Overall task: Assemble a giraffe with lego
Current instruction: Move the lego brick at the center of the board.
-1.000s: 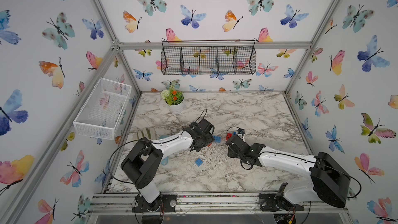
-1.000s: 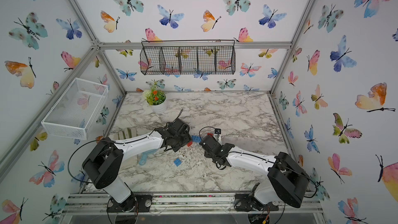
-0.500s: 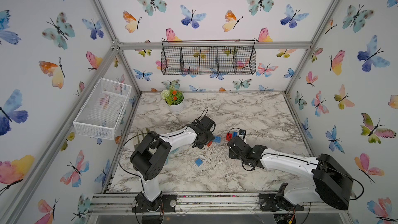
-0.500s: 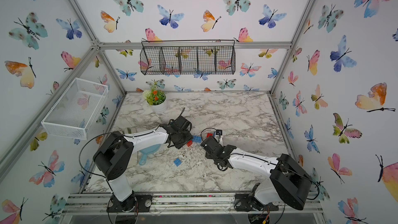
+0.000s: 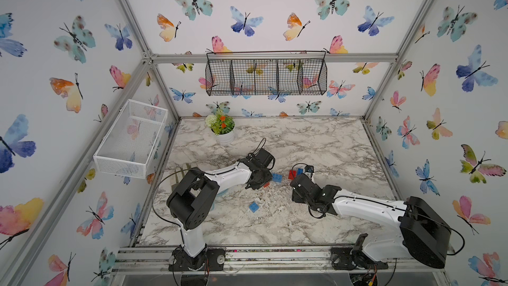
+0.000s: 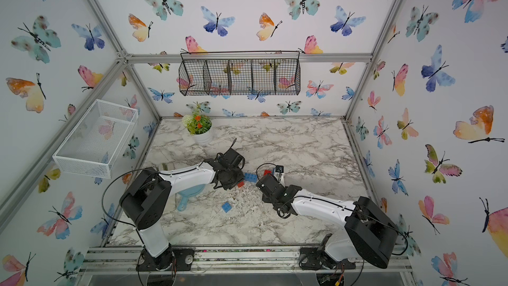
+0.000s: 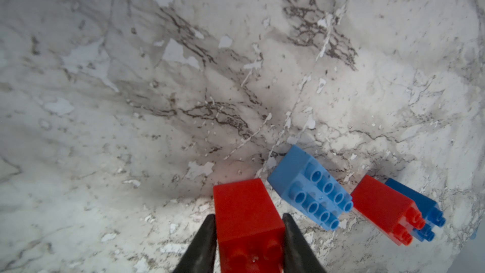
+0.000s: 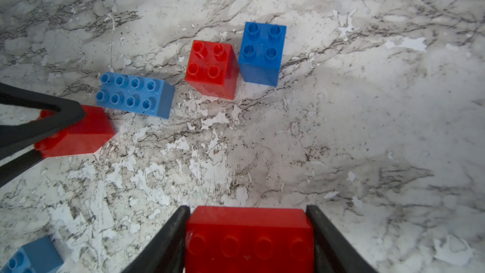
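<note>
The left gripper (image 7: 248,216) is clamped on a red square brick (image 7: 245,206), one black finger pressed to each side and the studs turned toward the wrist camera; in the right wrist view the same brick sits low on the marble table (image 8: 367,127) with a finger across it; the right gripper (image 8: 248,207) grasps a red long brick (image 8: 249,235) by its short ends, four studs in a row showing between the fingers, and whether that brick is off the table cannot be told; in both top views the two grippers come near each other just below the middle of the frame, the left arm reaching in from the lower left and the right arm from the lower right, with the held bricks mostly hidden under the wrists; between them lies a light blue long brick (image 5: 276,177), just beside the left gripper's red one but apart from it; to its right in the frame stand a second red square brick (image 5: 292,174) and a dark blue square brick (image 5: 300,171), side by side, studs up, so close that I cannot tell whether they touch; a small blue brick (image 5: 253,207) lies alone lower in the frame, well apart from the rest; all six bricks are single pieces, none pressed onto another; a pale blue hand mirror (image 6: 189,198) lies lower left of centre, partly under the left arm; a flower pot (image 5: 224,136) stands at the back of the table, above the arms in the frame
</note>
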